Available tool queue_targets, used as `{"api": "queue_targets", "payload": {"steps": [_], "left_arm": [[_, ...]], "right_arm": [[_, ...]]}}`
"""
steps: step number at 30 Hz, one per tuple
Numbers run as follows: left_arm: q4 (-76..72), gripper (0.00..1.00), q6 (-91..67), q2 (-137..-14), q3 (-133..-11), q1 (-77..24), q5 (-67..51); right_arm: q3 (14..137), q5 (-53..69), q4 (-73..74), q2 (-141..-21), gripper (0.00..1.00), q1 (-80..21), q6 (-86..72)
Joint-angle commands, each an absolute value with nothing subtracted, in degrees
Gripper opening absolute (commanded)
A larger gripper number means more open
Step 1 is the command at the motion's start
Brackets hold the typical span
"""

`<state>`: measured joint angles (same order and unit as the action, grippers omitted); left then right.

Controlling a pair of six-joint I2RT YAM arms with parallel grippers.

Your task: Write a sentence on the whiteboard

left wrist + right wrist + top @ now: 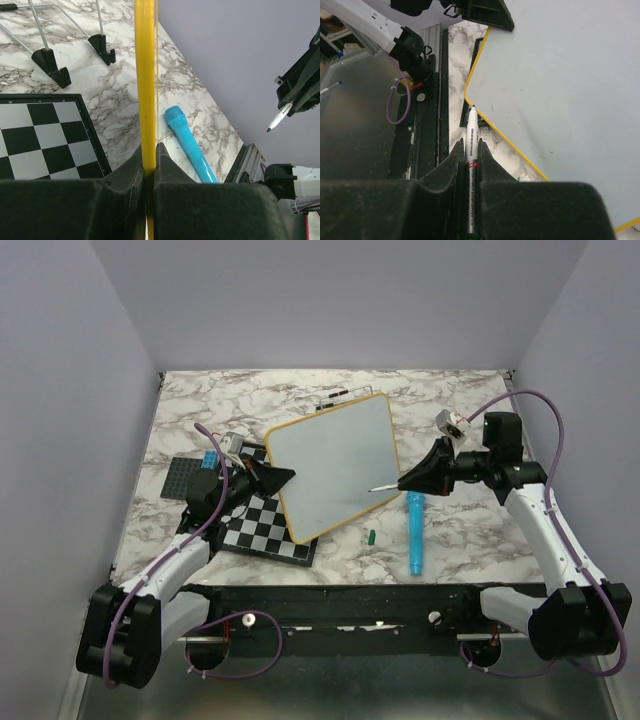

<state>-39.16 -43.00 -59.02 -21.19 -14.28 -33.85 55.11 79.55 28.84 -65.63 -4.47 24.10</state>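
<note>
Pinches the yellow-orange frame (145,75) of the whiteboard (330,465) between the closed fingers of the left gripper (149,150), at the board's left edge in the top view. Holds the board tilted at the centre of that frame, lower left corner over a checkered board (262,525). Clamps a thin white marker (471,127) in the right gripper (470,145), right of centre, tip by the board's lower right edge; cannot tell whether touching. On the marble table (480,540) below the marker: a turquoise microphone-shaped object (414,533) and a small green cap (370,537), apart. Just beyond the board's upper edge: a wire stand (335,395).
</note>
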Motion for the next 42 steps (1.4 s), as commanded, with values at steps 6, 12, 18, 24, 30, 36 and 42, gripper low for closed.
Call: {"api": "queue_targets", "payload": {"steps": [6,12,18,24,30,36,42], "left_arm": [[-40.08,0.0,-41.05,-56.87,-23.2,-14.68,-34.1],[-39.55,0.0,-40.52,-56.87,-23.29,-14.68,-34.01],[-39.46,0.0,-40.43,-56.78,-22.94,-14.68,-33.93],[-38.85,0.0,-40.25,-56.51,-23.12,-14.68,-33.75],[-38.93,0.0,-40.34,-56.78,-23.29,-14.68,-33.84],[-38.85,0.0,-40.43,-56.78,-23.29,-14.68,-33.92],[-38.76,0.0,-40.25,-56.95,-23.38,-14.68,-34.1]], "right_arm": [[56.68,77.78,29.44,-66.62,0.01,-5.89,24.88],[60.2,75.42,30.49,-68.46,0.01,-7.99,24.43],[67.58,72.07,36.29,-70.66,0.01,-9.75,28.56],[70.92,69.79,36.04,-71.72,0.01,-11.25,28.56],[74.17,67.24,36.12,-72.95,0.01,-13.09,28.48],[77.6,65.13,35.43,-74.62,0.01,-15.55,28.04],[79.01,64.07,32.79,-76.64,0.01,-19.15,26.11]]}}
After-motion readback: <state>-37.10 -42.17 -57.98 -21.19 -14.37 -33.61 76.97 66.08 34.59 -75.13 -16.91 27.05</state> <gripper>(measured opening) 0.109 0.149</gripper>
